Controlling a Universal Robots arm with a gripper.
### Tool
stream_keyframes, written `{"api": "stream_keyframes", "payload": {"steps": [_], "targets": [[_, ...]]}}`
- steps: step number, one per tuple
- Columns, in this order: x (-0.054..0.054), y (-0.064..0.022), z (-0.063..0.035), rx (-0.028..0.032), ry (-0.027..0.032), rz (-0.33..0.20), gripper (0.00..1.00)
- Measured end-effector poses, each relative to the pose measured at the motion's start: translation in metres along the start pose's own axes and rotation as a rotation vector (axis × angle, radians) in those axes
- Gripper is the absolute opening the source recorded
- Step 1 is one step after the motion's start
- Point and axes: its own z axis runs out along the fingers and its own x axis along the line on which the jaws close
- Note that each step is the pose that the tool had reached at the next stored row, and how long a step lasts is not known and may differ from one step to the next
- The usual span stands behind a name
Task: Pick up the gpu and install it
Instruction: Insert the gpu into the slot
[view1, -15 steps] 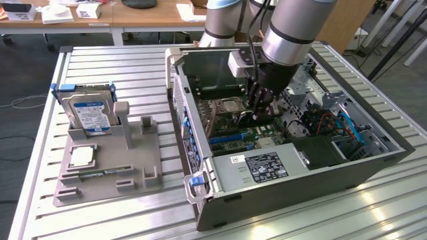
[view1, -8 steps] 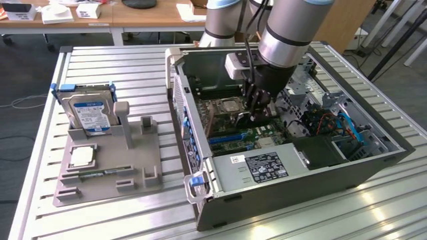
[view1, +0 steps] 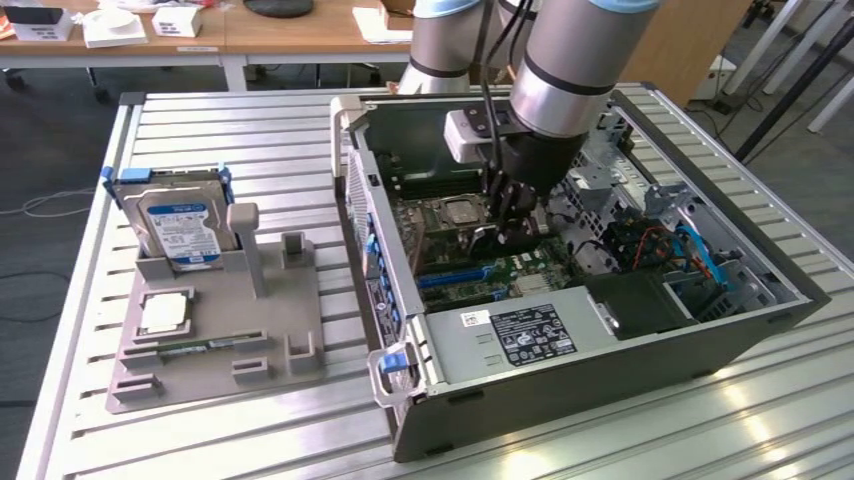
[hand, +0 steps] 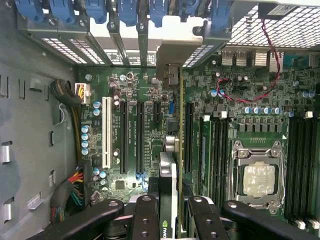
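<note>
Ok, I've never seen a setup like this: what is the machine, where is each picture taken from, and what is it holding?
The machine is a single robot arm with a gripper at its end. One picture comes from a camera standing off the arm, looking at a slatted metal table. On it lies an open computer case, and toward the exterior view's left a grey holder with a hard drive and a processor chip. The other picture comes from a camera on the wrist, looking past the gripper onto the motherboard. The gripper is shut on the gpu, a thin card seen edge-on, held over the board's long slots. Whether it is seated cannot be told.
</note>
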Motion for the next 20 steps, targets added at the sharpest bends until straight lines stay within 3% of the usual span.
{"api": "stream_keyframes", "payload": {"steps": [20], "targets": [[0.0001, 0.0009, 0.0015, -0.0026, 0.0004, 0.000, 0.27]]}}
